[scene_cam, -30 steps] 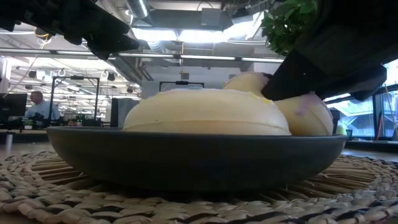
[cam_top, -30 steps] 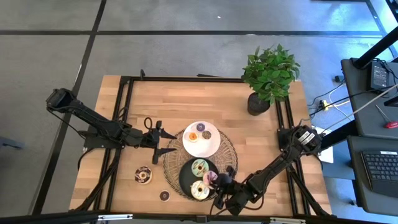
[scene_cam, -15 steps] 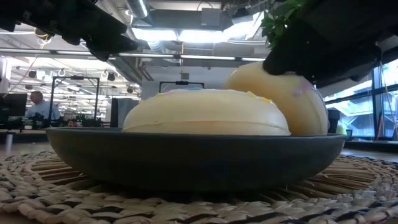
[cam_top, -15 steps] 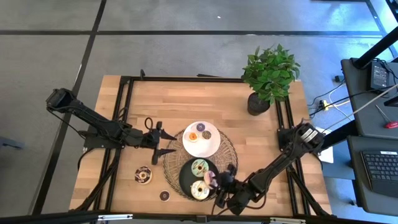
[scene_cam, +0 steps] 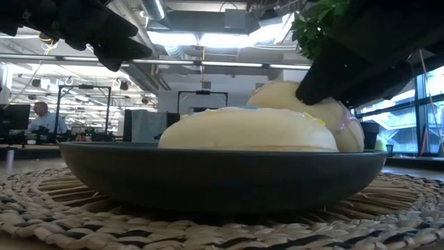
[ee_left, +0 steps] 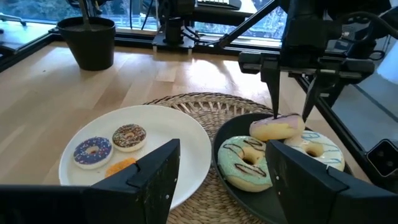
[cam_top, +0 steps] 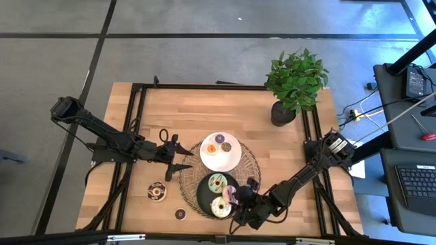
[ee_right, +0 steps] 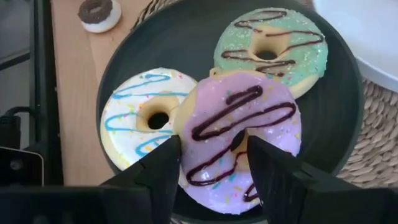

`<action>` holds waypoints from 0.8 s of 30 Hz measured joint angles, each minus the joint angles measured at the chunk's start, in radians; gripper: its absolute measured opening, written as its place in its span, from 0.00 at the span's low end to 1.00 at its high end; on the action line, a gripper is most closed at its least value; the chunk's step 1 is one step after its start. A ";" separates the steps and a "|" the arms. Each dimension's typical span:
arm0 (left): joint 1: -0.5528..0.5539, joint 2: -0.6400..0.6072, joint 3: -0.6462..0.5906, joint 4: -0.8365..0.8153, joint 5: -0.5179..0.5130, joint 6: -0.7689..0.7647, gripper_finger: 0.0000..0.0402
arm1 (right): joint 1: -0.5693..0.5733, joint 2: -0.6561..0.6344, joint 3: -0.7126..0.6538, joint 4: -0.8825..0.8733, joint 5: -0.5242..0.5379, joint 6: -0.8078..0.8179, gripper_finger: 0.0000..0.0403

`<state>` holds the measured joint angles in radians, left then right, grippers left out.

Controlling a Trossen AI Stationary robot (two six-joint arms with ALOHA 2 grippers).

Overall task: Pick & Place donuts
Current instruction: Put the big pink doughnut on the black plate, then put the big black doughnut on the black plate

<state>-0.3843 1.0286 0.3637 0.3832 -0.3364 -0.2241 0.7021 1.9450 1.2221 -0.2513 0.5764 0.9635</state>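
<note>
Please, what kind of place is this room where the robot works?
Probably an open office or lab, not a kitchen. The low view shows desks with monitors and a seated person under ceiling lights; the high view shows a keyboard on a workstation beside the wooden table.

No readable text, labels or brands anywhere. Nothing legible on plates, donuts or arms. Background screens and signs too blurred to read.

Wooden table bears mat (woven), plant
</note>
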 joint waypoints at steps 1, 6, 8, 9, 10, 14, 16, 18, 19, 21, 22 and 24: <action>0.000 0.000 0.000 0.000 0.000 0.000 0.57 | 0.000 0.000 0.000 0.001 0.006 0.000 0.47; 0.000 0.000 0.000 0.000 0.001 -0.001 0.57 | 0.000 0.000 0.000 0.002 0.022 -0.027 0.50; 0.000 0.000 0.000 0.001 0.002 -0.001 0.57 | 0.000 0.000 0.000 0.003 0.022 -0.032 0.51; 0.000 0.000 0.000 0.000 0.002 -0.002 0.57 | 0.000 0.000 0.000 0.003 0.022 -0.035 0.53; 0.000 0.000 0.000 0.001 0.002 -0.002 0.57 | 0.000 0.000 0.000 0.003 0.022 -0.045 0.54; 0.000 0.000 0.000 0.001 0.002 -0.002 0.58 | 0.000 0.000 0.000 0.006 0.023 -0.055 0.59; 0.000 0.000 0.000 0.001 0.002 -0.002 0.57 | 0.000 0.001 0.003 0.006 0.024 -0.068 0.62; 0.000 0.000 0.000 0.001 0.002 -0.002 0.57 | 0.000 0.001 0.011 0.005 0.030 -0.084 0.64; 0.000 0.000 0.000 0.001 0.002 -0.002 0.57 | 0.000 -0.002 0.016 -0.001 0.037 -0.090 0.65; 0.000 0.000 0.000 0.001 0.002 -0.002 0.58 | 0.000 -0.015 0.021 -0.027 0.054 -0.101 0.67; 0.000 0.000 0.000 0.001 0.002 -0.002 0.58 | 0.000 -0.027 0.023 -0.038 0.070 -0.106 0.67; 0.000 0.000 0.000 0.001 0.016 -0.013 0.57 | 0.000 -0.059 0.025 -0.064 0.092 -0.111 0.68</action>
<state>-0.3843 1.0286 0.3637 0.3846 -0.3207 -0.2367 0.7023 1.8856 1.2470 -0.3156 0.6680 0.8528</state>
